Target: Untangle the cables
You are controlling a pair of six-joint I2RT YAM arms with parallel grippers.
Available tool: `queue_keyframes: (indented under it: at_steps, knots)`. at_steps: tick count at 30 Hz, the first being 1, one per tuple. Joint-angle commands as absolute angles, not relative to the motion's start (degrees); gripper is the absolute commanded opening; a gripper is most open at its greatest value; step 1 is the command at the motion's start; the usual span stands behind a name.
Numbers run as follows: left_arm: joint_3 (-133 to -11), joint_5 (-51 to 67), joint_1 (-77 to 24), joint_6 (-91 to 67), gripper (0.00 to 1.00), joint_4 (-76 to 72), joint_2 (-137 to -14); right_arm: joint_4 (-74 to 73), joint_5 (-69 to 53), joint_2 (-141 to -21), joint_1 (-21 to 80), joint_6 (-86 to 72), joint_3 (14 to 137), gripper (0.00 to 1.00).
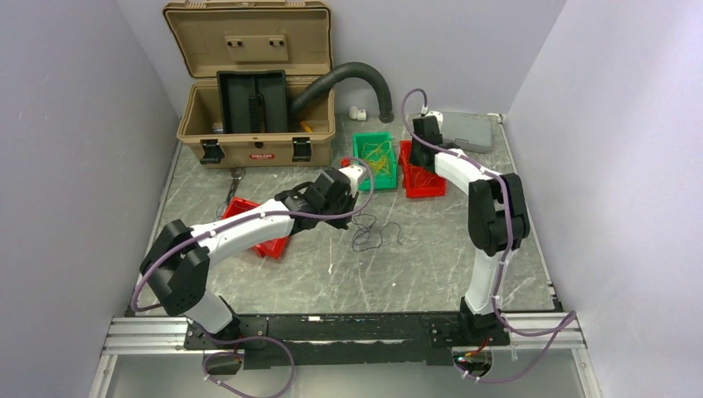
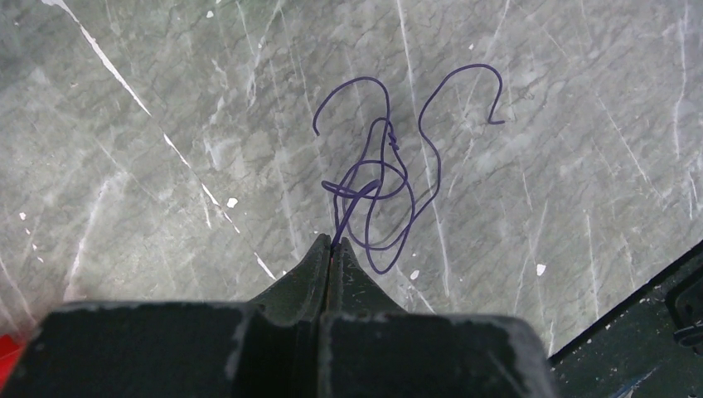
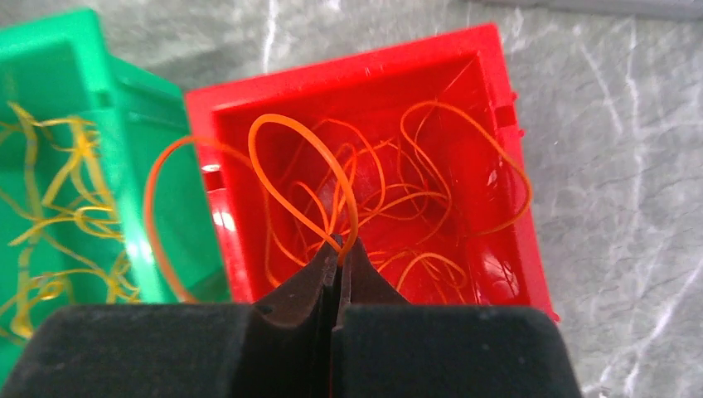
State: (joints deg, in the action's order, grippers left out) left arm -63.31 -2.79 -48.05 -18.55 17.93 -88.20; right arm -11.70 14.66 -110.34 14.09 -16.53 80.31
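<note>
Left wrist view gives the clearest look at one of the cables: a dark cable [image 2: 362, 189], hair-thin, lies in loose overlapping loops on the bare bench [image 2: 580, 207], with its doubled middle running up into the tips of the left hand [image 2: 332, 246]. That hand is clenched on it, fingers pressed together with no gap. Holding the middle rather than an end reads as a way to draw the strand out of its own loops. The open bench suits that, since nothing close by can snag it. From above, this cable sits on the near side of the green bin [image 1: 371, 138], toward the arm bases and apart from it.

An orange cable [image 3: 273, 118] stands up in a tall loop from the right hand [image 3: 340, 249], which is likewise clamped tight, grasping it at the foot of the loop. It is held over the red bin [image 3: 373, 54] just beside the green bin, on the right arm's side, where further orange cables [image 3: 414, 199] lie coiled. Yellow cables [image 3: 75, 211] fill the green bin. So the bins appear to sort by colour, and the held one is probably there to be dropped among its kind. Another orange loop strays across the green bin's wall; whether it belongs to the held cable I cannot tell.
</note>
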Motion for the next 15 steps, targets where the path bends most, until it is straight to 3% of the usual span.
queue_keyframes:
  at_steps: [1,4,8,15]
  knots:
    - [-67.12,-4.32,-48.8,-19.3,0.0,19.25,-89.89,-11.3,15.47,-113.06,13.7,-19.63,80.41,0.0]
    - [-68.09,-4.38,-49.11,-19.08,0.0,19.47,-90.64,-12.56,14.73,-114.36,13.49,-19.49,81.49,0.0]
    - [-68.6,-5.39,-49.35,-18.92,0.0,20.11,-90.48,-11.87,14.02,-110.25,13.51,-18.44,80.11,0.23]
    - [-65.78,-6.56,-49.34,-19.13,0.0,19.55,-87.4,-13.38,10.97,-99.74,13.6,-17.28,76.4,0.43]
